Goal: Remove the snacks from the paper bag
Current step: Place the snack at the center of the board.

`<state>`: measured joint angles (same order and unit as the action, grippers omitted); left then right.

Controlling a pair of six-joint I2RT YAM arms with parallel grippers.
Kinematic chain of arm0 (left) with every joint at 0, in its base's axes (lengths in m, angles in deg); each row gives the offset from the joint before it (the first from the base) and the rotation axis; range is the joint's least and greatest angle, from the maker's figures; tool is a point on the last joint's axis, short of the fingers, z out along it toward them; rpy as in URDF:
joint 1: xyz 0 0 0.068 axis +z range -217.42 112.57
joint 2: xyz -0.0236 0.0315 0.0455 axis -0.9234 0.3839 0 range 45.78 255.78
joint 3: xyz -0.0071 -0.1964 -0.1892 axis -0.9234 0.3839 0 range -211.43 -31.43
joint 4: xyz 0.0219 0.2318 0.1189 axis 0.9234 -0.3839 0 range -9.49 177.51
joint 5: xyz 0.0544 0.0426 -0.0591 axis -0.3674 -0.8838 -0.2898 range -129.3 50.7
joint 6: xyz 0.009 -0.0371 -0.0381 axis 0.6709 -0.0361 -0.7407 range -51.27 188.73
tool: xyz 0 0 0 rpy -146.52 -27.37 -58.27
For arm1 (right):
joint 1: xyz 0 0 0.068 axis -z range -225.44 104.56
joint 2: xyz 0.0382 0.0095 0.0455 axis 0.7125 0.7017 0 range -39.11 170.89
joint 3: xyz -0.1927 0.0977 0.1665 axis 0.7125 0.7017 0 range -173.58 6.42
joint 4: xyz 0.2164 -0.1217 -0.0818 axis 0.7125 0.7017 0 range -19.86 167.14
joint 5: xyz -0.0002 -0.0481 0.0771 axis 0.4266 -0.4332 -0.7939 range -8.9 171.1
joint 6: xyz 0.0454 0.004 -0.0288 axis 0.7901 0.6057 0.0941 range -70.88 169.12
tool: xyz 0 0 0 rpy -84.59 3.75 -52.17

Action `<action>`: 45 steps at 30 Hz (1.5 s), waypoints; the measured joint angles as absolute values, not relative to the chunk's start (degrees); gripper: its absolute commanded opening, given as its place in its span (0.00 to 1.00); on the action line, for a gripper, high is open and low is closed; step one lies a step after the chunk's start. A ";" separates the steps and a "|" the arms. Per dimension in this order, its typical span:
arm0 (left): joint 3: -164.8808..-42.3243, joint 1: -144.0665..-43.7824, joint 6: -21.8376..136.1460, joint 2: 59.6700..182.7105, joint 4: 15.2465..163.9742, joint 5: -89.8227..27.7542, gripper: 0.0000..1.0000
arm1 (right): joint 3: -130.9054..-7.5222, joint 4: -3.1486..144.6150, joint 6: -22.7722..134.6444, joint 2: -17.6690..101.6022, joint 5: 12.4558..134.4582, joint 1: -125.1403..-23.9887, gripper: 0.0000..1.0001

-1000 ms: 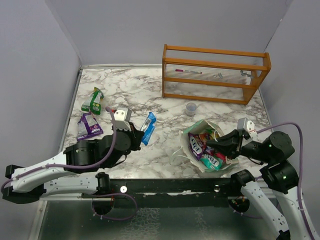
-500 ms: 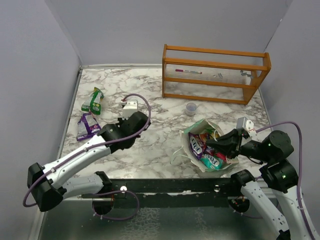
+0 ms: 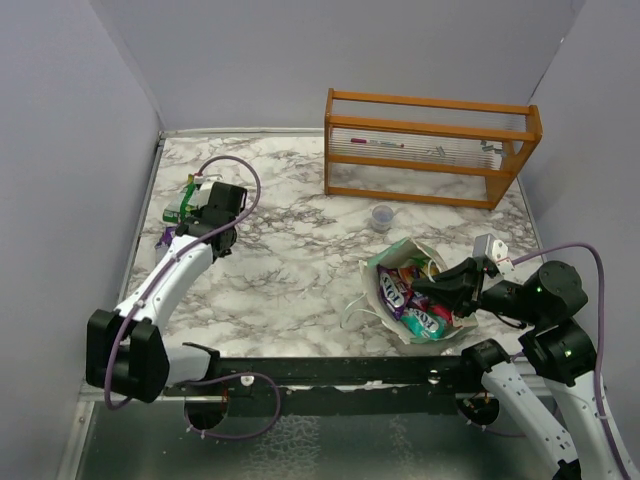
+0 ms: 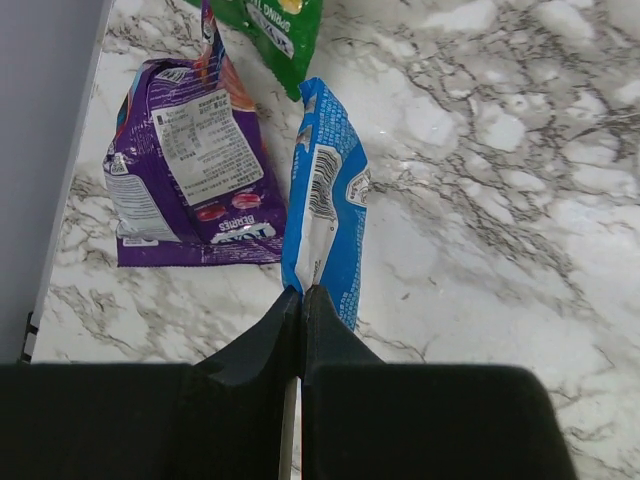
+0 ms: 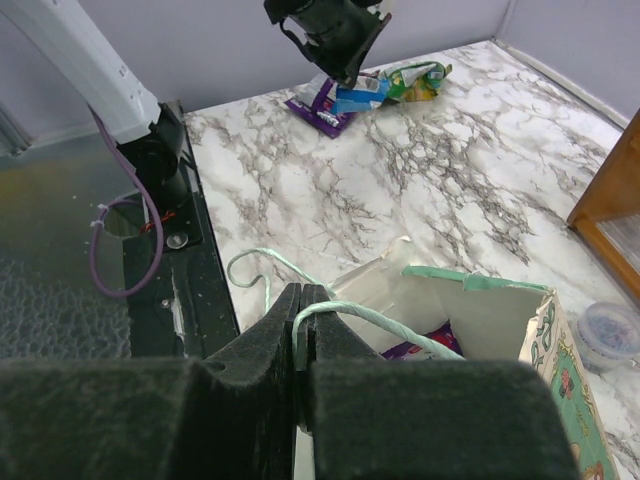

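Note:
The pale mint paper bag (image 3: 412,252) lies open at the front right with several snacks (image 3: 405,295) inside. My right gripper (image 3: 440,290) is shut on its string handle (image 5: 380,320), beside the bag's mouth (image 5: 480,310). My left gripper (image 3: 200,220) is at the far left, shut on the edge of a blue packet (image 4: 325,215) that hangs down to the marble. A purple packet (image 4: 185,170) and a green packet (image 4: 275,30) lie flat just beside it. The right wrist view shows the left gripper (image 5: 335,40) above these three packets.
An orange wooden rack (image 3: 430,145) stands at the back right. A small clear cup (image 3: 382,216) sits between the rack and the bag. The grey left wall (image 3: 80,180) runs close beside the purple and green packets. A second loose handle loop (image 5: 250,270) lies on the marble.
My left arm has swung from the table's middle to the far left, carrying the blue packet over next to the purple and green packets. The right gripper and bag have not moved.

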<state>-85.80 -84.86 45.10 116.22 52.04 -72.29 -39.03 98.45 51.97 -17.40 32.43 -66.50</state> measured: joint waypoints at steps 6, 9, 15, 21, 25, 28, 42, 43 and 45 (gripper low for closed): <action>-85.61 -79.24 48.90 122.67 54.27 -68.27 0.00 | -39.03 98.45 51.97 -17.40 32.46 -66.50 0.02; -85.61 -76.27 50.14 124.52 54.99 -64.68 0.00 | -39.03 98.45 51.97 -17.40 32.46 -66.50 0.02; -85.58 -71.46 51.59 126.16 55.93 -58.26 0.00 | -39.03 98.45 51.97 -17.40 32.48 -66.50 0.02; -85.58 -69.34 52.05 129.11 55.89 -53.78 0.18 | -39.03 98.48 51.97 -17.38 32.46 -66.50 0.02; -85.43 -69.25 52.68 128.76 56.09 -51.63 0.37 | -39.03 98.48 51.97 -17.38 32.48 -66.50 0.02; -84.14 -69.27 52.92 126.49 56.55 -50.34 0.45 | -39.03 98.48 51.97 -17.38 32.46 -66.50 0.02; -78.57 -76.38 52.79 104.31 62.84 -47.85 0.58 | -39.03 98.48 51.97 -16.55 32.46 -66.50 0.02; -78.48 -78.06 52.81 104.22 63.02 -47.63 0.59 | -39.03 98.48 51.97 -16.55 32.46 -66.50 0.02; -78.20 -81.27 52.83 103.98 63.19 -47.61 0.59 | -39.03 98.48 51.97 -16.55 32.46 -66.50 0.02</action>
